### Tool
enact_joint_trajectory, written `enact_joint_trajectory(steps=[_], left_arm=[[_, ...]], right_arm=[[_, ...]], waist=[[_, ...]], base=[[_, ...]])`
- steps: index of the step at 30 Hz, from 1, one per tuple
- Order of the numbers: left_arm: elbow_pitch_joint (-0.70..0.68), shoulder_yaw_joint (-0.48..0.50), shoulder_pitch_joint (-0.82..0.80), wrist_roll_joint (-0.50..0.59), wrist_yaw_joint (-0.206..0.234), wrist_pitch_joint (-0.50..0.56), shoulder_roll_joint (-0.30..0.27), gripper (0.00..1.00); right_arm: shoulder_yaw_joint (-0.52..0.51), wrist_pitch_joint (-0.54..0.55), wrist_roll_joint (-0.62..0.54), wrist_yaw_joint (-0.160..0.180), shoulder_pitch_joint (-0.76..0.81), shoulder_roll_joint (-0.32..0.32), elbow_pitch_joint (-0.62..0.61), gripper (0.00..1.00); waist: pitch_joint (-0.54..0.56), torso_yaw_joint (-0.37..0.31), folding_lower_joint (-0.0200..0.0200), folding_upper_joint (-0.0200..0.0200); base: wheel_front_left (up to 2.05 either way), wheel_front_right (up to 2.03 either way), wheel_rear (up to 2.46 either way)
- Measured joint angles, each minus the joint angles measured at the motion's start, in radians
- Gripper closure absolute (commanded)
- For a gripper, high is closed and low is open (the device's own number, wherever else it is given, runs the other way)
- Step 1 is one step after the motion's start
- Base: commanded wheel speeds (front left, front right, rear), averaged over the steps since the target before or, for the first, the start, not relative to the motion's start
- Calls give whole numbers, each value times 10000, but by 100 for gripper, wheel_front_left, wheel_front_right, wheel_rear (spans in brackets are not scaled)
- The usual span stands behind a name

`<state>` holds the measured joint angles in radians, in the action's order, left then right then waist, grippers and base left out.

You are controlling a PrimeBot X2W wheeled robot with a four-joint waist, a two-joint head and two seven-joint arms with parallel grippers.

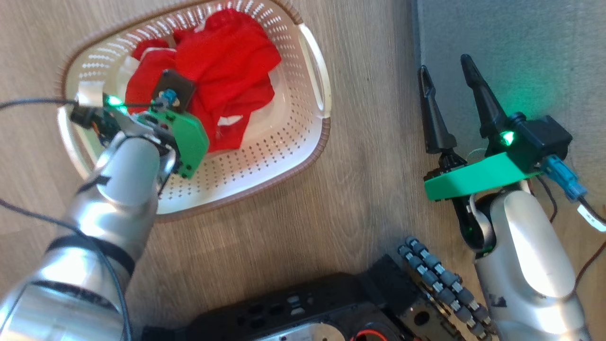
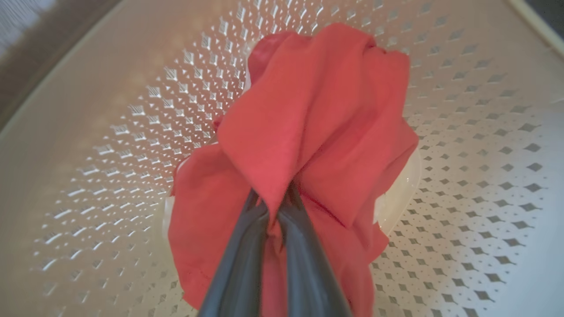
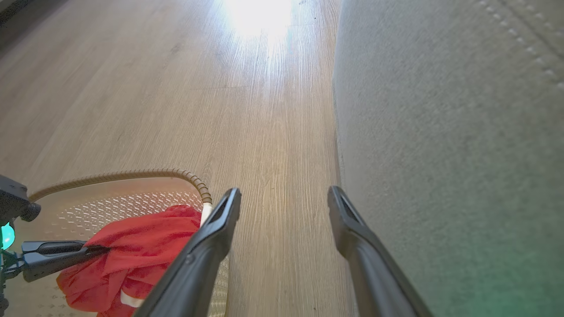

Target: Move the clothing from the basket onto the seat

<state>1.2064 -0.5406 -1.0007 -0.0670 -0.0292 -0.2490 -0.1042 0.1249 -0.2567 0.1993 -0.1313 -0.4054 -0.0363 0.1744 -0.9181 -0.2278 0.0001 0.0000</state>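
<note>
Left pincer point(image 2: 276, 200): closed tight on a fold of the red clothing point(image 2: 317, 110), which lies heaped inside the basket point(image 2: 462, 154) on the wooden floor point(image 1: 360, 199). The fabric bunches up at the grip. Right pincer point(image 1: 444, 66): jaws spread wide, holding nothing, poised at the edge of the grey seat point(image 1: 521, 42), well apart from the basket.

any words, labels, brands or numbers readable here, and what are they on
No text is readable in these pictures.
white tag at the head view's right edge: dark marks, too small to read.
clothing, basket, seat: no print visible.
</note>
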Motion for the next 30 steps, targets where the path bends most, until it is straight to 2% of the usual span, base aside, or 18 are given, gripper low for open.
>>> enact_joint_trajectory(steps=[3, 6, 10, 15, 21, 30], left_arm=[[-623, 320, 749, -382, 336, -19, 69, 100], [-771, 364, 1313, -405, 470, -19, 121, 100], [-1639, 754, 2150, -769, 685, -19, 213, 100], [-2878, 1181, 2861, -928, 616, -19, 215, 100], [-5175, 2128, 4014, -1164, 46, -17, 244, 100], [-8414, 3645, 5453, -988, -132, -19, 520, 100]], right_arm=[[-148, 0, -351, 0, -206, -15, 322, 0], [-387, 0, -665, 2, -193, -52, 702, 0], [-418, 0, -796, 2, -122, -56, 1097, 0], [-594, 0, -874, 2, -51, -67, 1361, 0], [-658, 0, -897, 2, 388, -79, 1873, 0], [-673, 0, -848, 2, 953, -84, 2326, 0]], waist=[[551, 135, -1, 0], [1080, 284, -1, 0], [1959, 498, -1, 0], [2872, 742, -1, 0], [4205, 1192, -2, 1], [6044, 1777, -2, 1]], base=[[0, 0, 0], [0, 0, 0], [0, 0, 0], [0, 0, 0], [0, 0, 0], [0, 0, 0]])
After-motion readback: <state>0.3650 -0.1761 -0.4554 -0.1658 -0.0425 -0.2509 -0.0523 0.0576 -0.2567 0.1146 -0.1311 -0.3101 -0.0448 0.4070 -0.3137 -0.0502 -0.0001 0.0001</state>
